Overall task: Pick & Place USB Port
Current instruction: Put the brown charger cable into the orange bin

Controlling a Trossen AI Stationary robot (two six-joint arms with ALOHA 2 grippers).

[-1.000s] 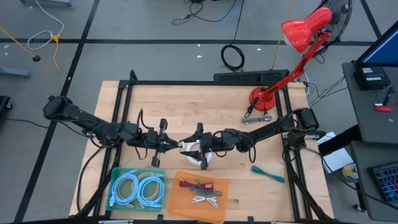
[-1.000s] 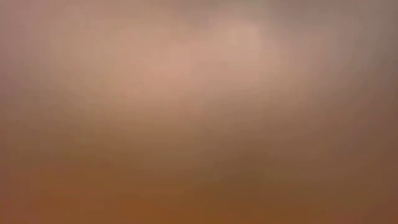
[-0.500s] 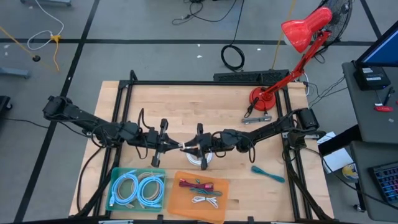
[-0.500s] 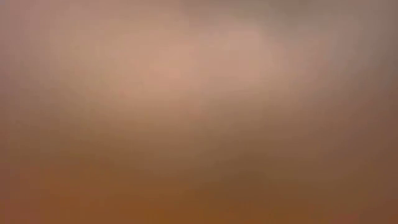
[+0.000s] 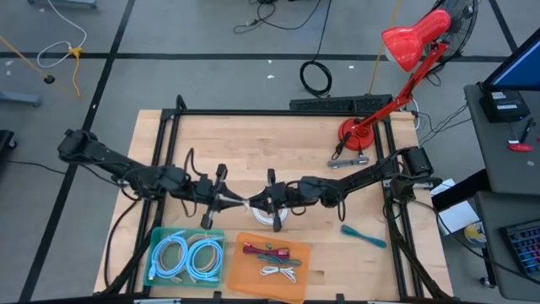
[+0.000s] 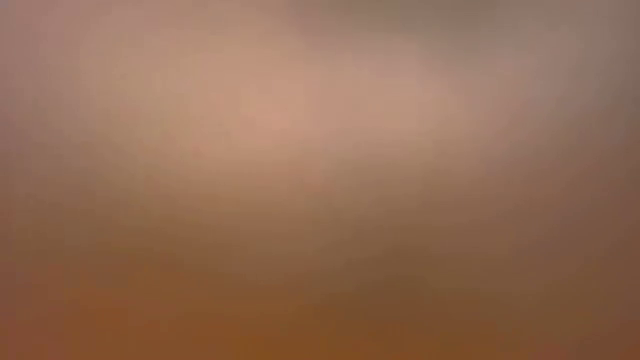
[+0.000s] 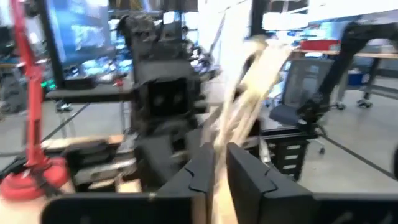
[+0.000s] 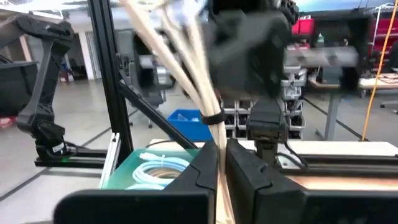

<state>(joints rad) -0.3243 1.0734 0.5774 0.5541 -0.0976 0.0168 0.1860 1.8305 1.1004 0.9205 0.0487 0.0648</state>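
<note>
Left gripper (image 5: 226, 201): extended toward the table centre, facing the right gripper. In the left wrist view its fingers (image 7: 198, 175) are pressed together on a cream-white cable bundle (image 7: 249, 99).
Right gripper (image 5: 263, 203): extended toward the table centre, just beside the left gripper. In the right wrist view its fingers (image 8: 208, 163) are pinched on the same cable bundle (image 8: 186, 56), just below a dark tie around the strands.
Cable bundle: held between both grippers over the middle of the table (image 5: 253, 135), at its front half. High view shows a white stretch (image 5: 246, 201) spanning the two grippers.
White coil (image 5: 275, 216): lies on the table directly under the right gripper; whether it joins the held bundle cannot be told.
Teal tray (image 5: 156, 249): front left of the table, holding two coiled pale-blue cables (image 5: 187, 257).
Orange tray (image 5: 245, 270): front centre, just beside the teal tray, holding a red item (image 5: 266, 250) and a small white cable (image 5: 278, 272).
Red lamp (image 5: 405, 42): base at the rear right of the table.
Low view: fully blurred; nothing can be read from it.
</note>
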